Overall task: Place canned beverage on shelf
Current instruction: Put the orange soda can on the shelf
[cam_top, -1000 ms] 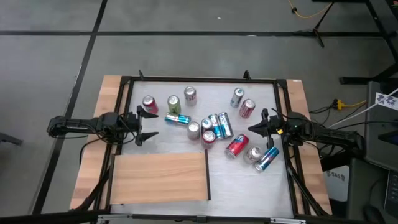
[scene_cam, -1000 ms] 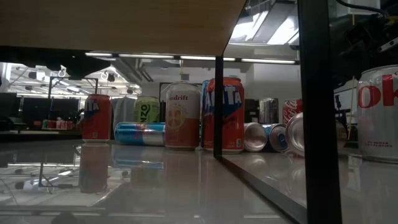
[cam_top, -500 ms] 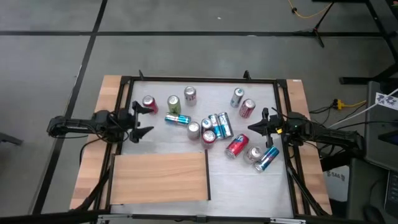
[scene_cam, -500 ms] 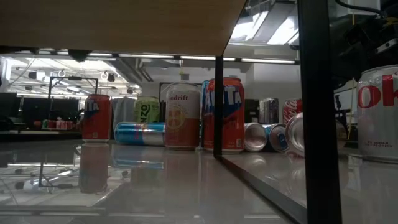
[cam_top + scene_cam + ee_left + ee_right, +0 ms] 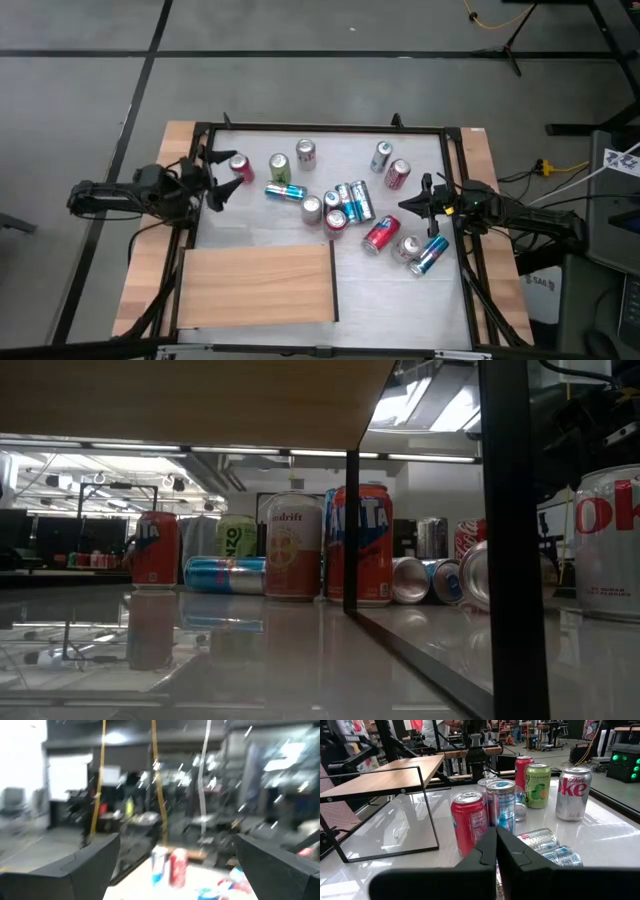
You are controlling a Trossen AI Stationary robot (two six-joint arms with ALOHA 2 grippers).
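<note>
The shelf [image 5: 258, 285] is a light-brown wood panel raised on a dark frame over the table's near left; it also shows in the right wrist view [image 5: 385, 776] and from below in the low view [image 5: 200, 400]. Several cans stand or lie on the white table beyond it. A red can [image 5: 240, 167] stands at the far left, with a green can [image 5: 280, 167] beside it. My left gripper [image 5: 218, 177] is open and empty, just left of the red can; its own view [image 5: 172, 875] shows its fingers wide apart. My right gripper [image 5: 408, 206] is shut and empty at the right side [image 5: 496, 845].
A cluster of cans [image 5: 345, 205] lies at the table's middle. Two more cans [image 5: 390, 165] stand at the far right, and others [image 5: 415, 250] lie near my right gripper. A dark frame [image 5: 320, 128] runs round the table. The shelf's dark legs [image 5: 510, 530] stand in the low view.
My left gripper has drawn back toward the table's left edge and gone toward the far edge, ending beside the red can, still open. The cans and my right arm have kept still.
</note>
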